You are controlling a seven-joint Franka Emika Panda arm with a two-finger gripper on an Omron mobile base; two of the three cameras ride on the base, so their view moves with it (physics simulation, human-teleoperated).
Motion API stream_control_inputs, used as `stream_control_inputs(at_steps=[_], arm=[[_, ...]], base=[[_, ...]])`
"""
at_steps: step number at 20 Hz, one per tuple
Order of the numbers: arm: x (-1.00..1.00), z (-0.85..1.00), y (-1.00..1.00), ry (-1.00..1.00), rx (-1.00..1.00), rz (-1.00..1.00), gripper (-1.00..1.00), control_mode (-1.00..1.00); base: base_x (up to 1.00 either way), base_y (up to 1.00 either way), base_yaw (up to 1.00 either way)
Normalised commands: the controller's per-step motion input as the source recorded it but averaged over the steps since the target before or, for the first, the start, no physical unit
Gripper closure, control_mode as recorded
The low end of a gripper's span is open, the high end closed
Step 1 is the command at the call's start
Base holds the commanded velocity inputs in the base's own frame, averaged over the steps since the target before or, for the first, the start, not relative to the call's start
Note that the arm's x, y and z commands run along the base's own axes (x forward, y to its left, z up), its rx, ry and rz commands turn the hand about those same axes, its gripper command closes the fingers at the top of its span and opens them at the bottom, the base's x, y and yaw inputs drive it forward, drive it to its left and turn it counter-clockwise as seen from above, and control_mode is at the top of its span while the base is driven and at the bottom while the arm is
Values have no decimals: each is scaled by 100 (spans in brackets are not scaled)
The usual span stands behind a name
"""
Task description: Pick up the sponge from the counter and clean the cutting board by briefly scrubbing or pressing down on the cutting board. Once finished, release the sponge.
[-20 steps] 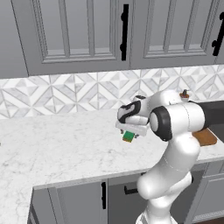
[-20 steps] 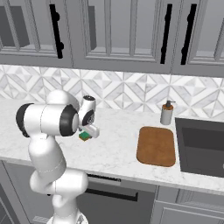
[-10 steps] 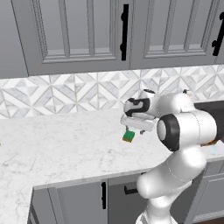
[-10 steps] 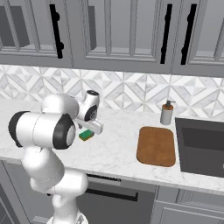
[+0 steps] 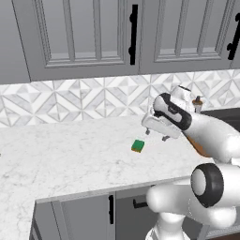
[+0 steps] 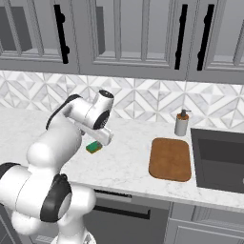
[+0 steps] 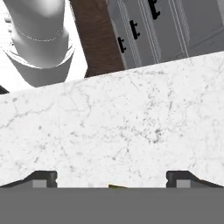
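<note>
— What's changed with the gripper (image 7: 111, 178) since a second ago?
— It has lifted and swung toward the cutting board (image 6: 170, 158); its fingers (image 7: 43, 178) are spread wide with nothing between them

— And the sponge (image 5: 138, 146)?
— It lies flat on the counter (image 5: 65, 154), just below and behind the hand, no longer under the fingers. The board is well off to the hand's far side, beside the soap bottle (image 6: 181, 123)
</note>
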Motion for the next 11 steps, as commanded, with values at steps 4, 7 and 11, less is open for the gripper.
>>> stream_control_inputs(at_steps=[4, 7, 11], arm=[[-100, 94, -7, -12, 5, 1, -100, -100], [-96, 72, 0, -14, 0, 0, -100, -100], [-93, 43, -3, -14, -1, 0, -100, -100]], base=[[0, 0, 0], [0, 0, 0], [0, 0, 0]])
